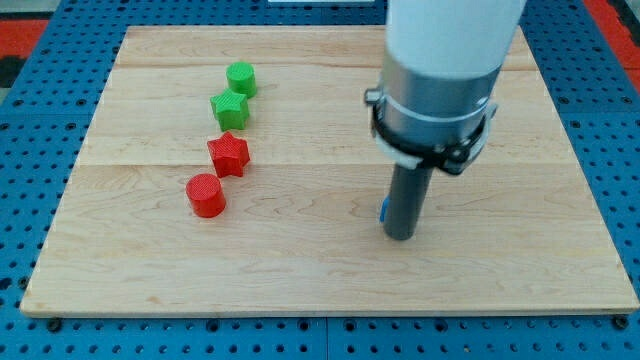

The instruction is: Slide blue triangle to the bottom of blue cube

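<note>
My tip (400, 236) rests on the wooden board (300, 270) right of centre. A small sliver of a blue block (382, 211) shows at the rod's left edge, just above the tip; the rod hides the rest, so I cannot tell its shape. No other blue block is visible; the arm's wide body covers the board's upper right.
Left of centre, several blocks stand in a slanted line: a green cylinder (241, 78), a green star-like block (229, 108), a red star (228, 154) and a red cylinder (206, 195). The board lies on a blue pegboard (40, 150).
</note>
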Action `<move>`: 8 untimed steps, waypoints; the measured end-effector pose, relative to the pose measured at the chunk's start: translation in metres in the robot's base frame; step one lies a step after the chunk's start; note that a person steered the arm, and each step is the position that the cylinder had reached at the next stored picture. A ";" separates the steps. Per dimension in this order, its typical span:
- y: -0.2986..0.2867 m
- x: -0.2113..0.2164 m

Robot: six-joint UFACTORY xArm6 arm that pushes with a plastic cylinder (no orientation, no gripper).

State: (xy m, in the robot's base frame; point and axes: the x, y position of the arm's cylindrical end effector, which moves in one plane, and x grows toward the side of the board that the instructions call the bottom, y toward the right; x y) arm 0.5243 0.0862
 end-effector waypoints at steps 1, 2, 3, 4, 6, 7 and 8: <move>0.014 -0.040; 0.016 -0.084; 0.016 -0.119; -0.013 -0.108; -0.111 -0.132; -0.107 -0.158; -0.073 -0.146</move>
State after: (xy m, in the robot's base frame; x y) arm 0.3788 0.0131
